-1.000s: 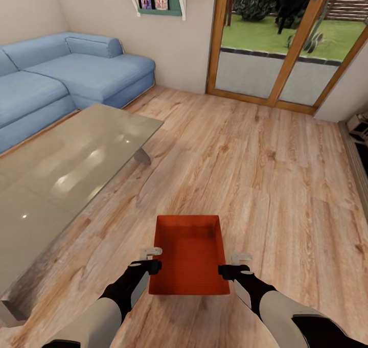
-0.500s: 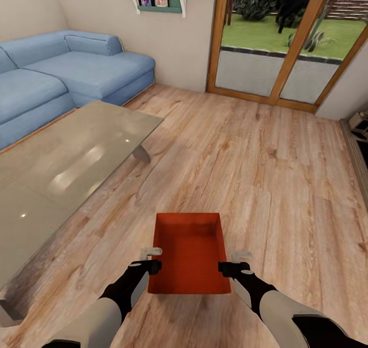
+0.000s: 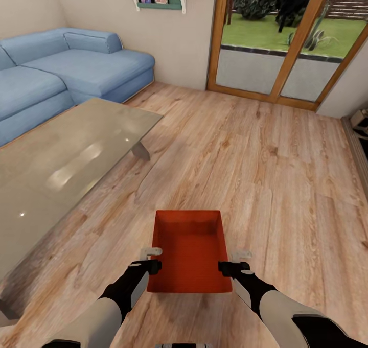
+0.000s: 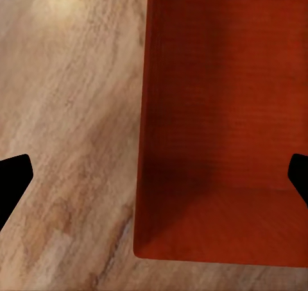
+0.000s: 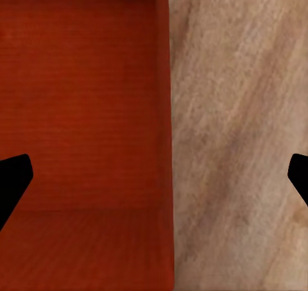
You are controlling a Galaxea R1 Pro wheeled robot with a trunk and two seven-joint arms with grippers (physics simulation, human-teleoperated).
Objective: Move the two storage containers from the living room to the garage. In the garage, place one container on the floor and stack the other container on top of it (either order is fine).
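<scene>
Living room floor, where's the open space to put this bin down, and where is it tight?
The wood floor is bare from the orange bin to the glass doors and off to the robot's right. It is tight on its left, where the glass coffee table and blue sofa stand.

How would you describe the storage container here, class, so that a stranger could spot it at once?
Start from the wood-plank floor in front of the glass doors, right of the glass table. The storage container sits low and central, between the left gripper and right gripper. It is the one orange-red, open, empty box.
</scene>
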